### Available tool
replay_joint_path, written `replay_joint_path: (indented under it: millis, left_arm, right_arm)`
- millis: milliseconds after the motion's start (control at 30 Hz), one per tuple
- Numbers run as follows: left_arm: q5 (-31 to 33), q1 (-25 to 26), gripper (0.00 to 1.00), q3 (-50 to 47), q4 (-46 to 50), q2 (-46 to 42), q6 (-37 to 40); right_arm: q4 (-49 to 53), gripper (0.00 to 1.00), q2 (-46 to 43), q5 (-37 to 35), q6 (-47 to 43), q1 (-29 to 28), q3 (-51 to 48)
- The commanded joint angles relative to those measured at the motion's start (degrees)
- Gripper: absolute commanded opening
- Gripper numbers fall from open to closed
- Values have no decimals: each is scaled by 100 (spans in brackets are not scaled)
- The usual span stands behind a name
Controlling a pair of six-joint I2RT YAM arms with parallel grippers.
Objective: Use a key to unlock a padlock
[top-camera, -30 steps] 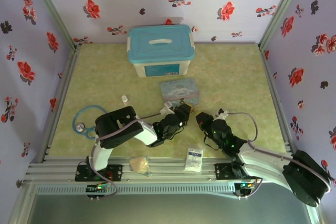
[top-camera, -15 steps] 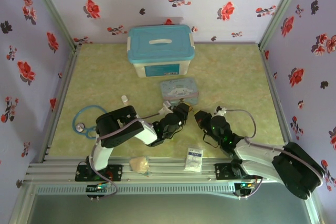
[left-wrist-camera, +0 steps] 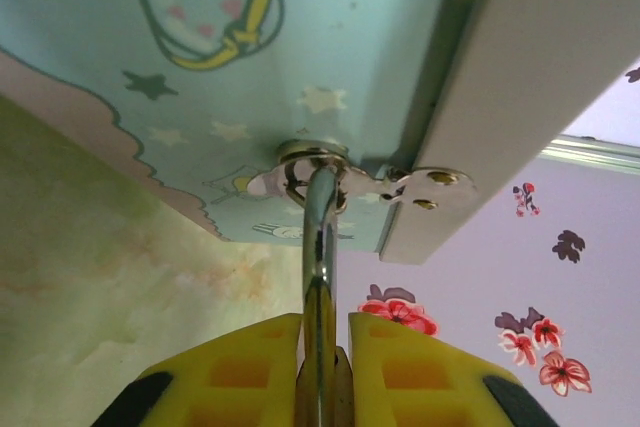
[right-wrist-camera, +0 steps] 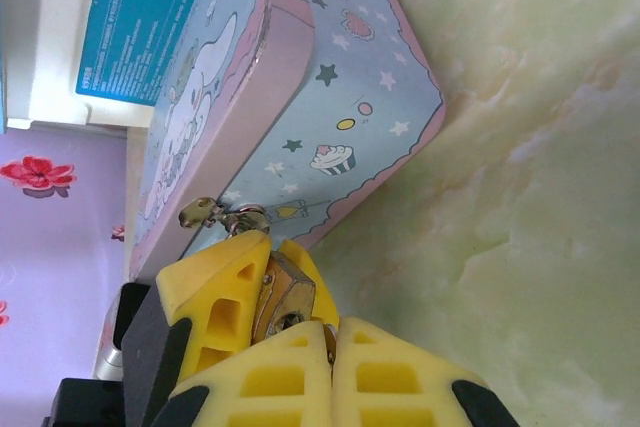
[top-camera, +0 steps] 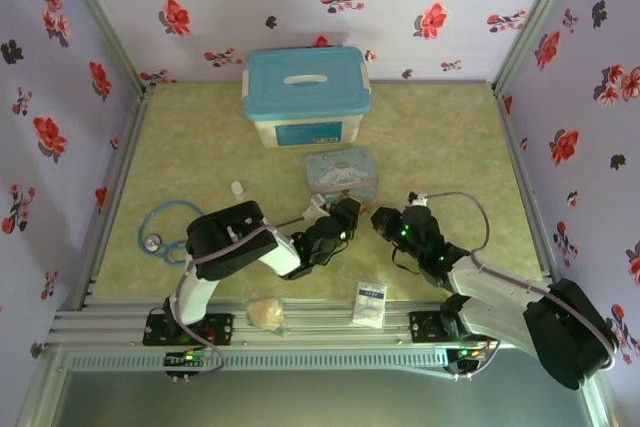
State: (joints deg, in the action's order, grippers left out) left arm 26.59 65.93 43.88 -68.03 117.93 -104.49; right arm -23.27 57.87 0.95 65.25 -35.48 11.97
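Left jaws clamped on the padlock (right-wrist-camera: 285, 299) at the cartoon tin (top-camera: 343, 172); right jaws pressed together just beside it.
On the tin's near side, my left jaws grip the brass padlock, and its shackle (left-wrist-camera: 319, 237) runs up into the hasp ring (left-wrist-camera: 312, 162) on the tin's front. My right jaws are closed to a thin seam, their tips a short gap away from the padlock's keyhole face, on the side away from the tin. Whether the key lies between them I cannot tell. Both pairs hang low over the tabletop (top-camera: 440, 137) beside the tin.
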Motion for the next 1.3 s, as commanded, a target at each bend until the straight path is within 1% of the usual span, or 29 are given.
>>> replay_joint_path:
  millis: [0, 133, 267, 467, 533, 600, 733, 833, 867, 1100, 1267]
  left_arm:
    - [-789, 285, 0, 131, -589, -109, 34]
    - [-789, 285, 0, 139, -658, -77, 22]
    - [-809, 289, 0, 122, -685, -115, 32]
    - [-817, 280, 0, 108, -677, -173, 59]
    - [-822, 279, 0, 136, -668, -157, 61]
    - [-821, 280, 0, 169, -673, -139, 17]
    - [-728, 282, 0, 213, -642, -152, 48]
    - [-681, 284, 0, 256, -608, -143, 80]
    - [-679, 286, 0, 269, -606, -132, 72]
    - [-699, 297, 0, 272, -598, -107, 79]
    - [-657, 288, 0, 279, -615, -95, -2]
  right_arm:
    - [-883, 0, -73, 411, 122, 159, -88]
    - [-1115, 0, -125, 504, 821, 237, -190]
    - [-1467, 0, -290, 349, 1462, 274, -446]
    - [-1109, 0, -937, 105, 1673, 271, -578]
    - [-772, 0, -1121, 17, 1568, 240, -541]
    - [-248, 0, -1356, -386, 1319, 8, -455]
    - [457, 0, -1645, -1727, 970, -808, -254]
    - [756, 0, -1611, -2539, 865, -1230, -94]
    - [745, 0, -1558, -2653, 851, -1295, -82]
    - [-76, 0, -792, -2696, 803, -1421, -70]
    - [-605, 0, -446, -2985, 806, -1674, -126]
